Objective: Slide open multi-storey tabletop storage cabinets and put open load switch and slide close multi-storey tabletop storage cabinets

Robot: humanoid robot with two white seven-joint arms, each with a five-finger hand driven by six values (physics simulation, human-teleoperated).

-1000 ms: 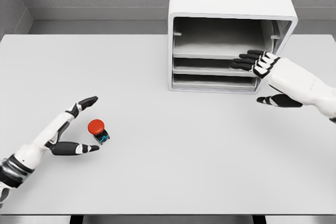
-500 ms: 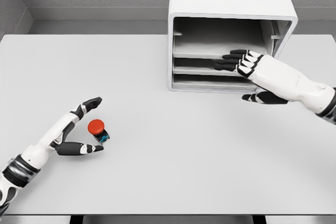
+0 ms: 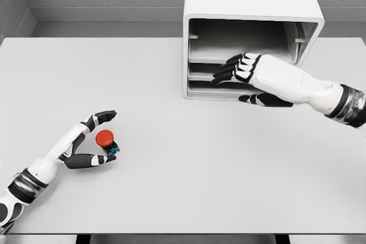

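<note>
The right hand has travelled leftward across the cabinet front over the last second — from the right end of the middle tray to about its centre. Its fingers are now extended in front of that tray, thumb below, but the tray looks no further out than before, so the drawer seems not yet pulled. The cabinet stands at the far edge of the surface, right of centre.

The left hand has also crept closer to the switch, which lies near the left edge, toward the front. Finger and thumb bracket the red button, spread and holding nothing — whether they touch it I cannot tell. Both grasps look nearly set.
</note>
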